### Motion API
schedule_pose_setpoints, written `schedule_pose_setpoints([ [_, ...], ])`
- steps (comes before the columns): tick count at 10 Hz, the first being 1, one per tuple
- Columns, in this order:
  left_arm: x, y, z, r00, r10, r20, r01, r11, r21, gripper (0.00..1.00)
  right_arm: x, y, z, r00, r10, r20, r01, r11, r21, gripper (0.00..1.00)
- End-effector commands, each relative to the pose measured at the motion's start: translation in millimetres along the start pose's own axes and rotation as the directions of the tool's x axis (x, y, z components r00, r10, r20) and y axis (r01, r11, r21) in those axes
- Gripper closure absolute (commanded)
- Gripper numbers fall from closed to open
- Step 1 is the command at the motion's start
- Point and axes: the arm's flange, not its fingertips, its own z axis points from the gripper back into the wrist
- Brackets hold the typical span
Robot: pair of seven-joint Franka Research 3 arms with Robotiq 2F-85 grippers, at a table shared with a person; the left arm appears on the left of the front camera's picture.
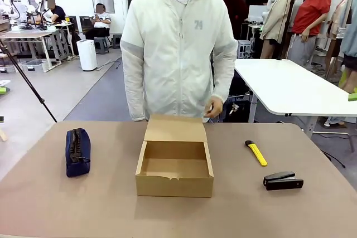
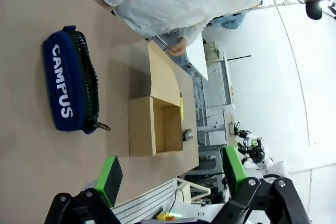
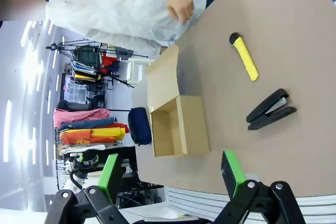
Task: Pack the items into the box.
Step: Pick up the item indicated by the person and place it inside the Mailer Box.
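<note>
- Soft overhead light is falling evenly and brightly
- The box is casting a faint near-side shadow
- Wrist views are bowing at their edges, white glare blooming

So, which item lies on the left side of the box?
The navy-blue pouch. The yellow tool and the black stapler both lie on the right side of the box.

Open lab hall: white worktable, tripod, seated people.

box centre of table, flap open, interior bare | pouch left | yellow-and-black tool, stapler right | person's hand behind box
</note>
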Motion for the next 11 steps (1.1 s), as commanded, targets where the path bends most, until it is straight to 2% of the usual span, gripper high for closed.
schedule_pose_setpoints([
  [1, -0.5, 3.5, 10.8, 1.0, -0.005, 0.002, 0.005, 1.0, -0.005, 0.0, 5.2, -0.2, 8.0, 1.0, -0.002, 0.015, 0.002, 1.0, 0.026, 0.0],
  [11, -0.5, 3.5, 10.8, 1.0, -0.005, 0.002, 0.005, 1.0, -0.005, 0.0, 5.2, -0.2, 8.0, 1.0, -0.002, 0.015, 0.002, 1.0, 0.026, 0.0],
])
